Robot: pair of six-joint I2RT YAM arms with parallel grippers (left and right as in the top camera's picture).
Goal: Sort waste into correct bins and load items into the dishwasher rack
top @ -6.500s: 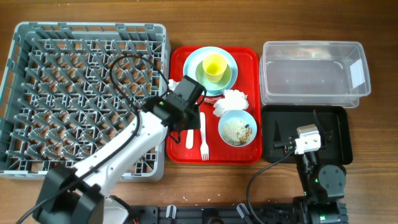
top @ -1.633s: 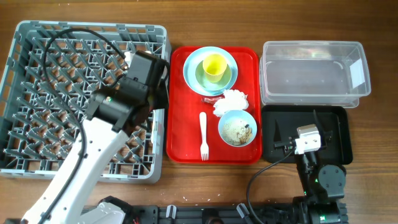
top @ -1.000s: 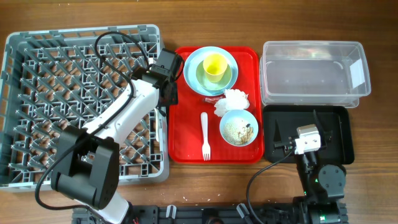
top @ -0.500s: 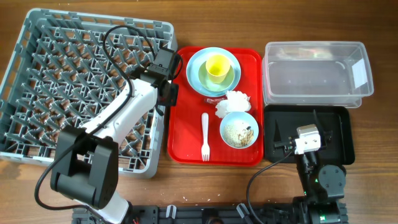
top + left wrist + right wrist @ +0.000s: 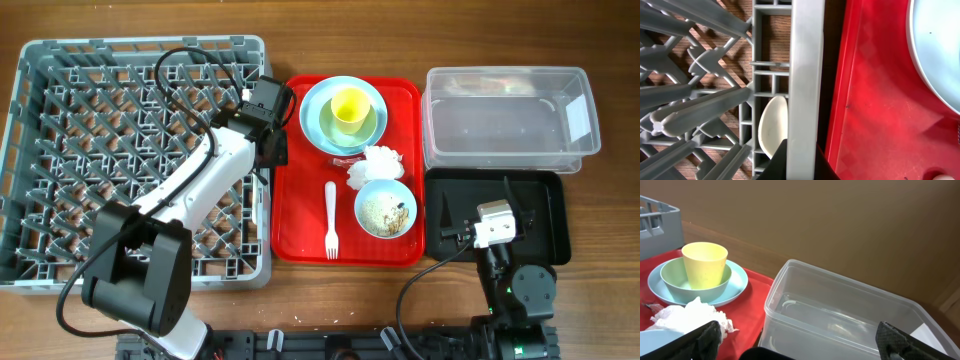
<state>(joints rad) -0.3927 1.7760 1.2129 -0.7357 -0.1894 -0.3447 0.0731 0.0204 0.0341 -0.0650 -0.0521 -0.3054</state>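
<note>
The grey dishwasher rack [image 5: 60, 150] fills the left of the table. My left gripper [image 5: 270, 152] is shut on its right rim [image 5: 805, 75], one black finger on each side. A white spoon [image 5: 774, 131] lies inside the rack beside that rim. On the red tray [image 5: 300, 200] stand a pale blue plate [image 5: 312, 118] carrying a green bowl and a yellow cup [image 5: 346, 105]. Also there are a white napkin [image 5: 372, 165], a red wrapper [image 5: 343, 158], a fork [image 5: 329, 217] and a blue bowl [image 5: 384, 208] of food scraps. My right gripper [image 5: 495, 228] stands open over the black tray [image 5: 548, 205].
The clear tub [image 5: 510, 118] sits at the back right, behind the black tray, and looks nearly empty in the right wrist view [image 5: 840, 325]. The red tray lies tight against the rack's right wall. Bare wood shows along the table's front edge [image 5: 330, 285].
The rack, skewed in the earlier frames, has swung back to lie square to the table with my left gripper on its right rim. The right arm has not moved.
</note>
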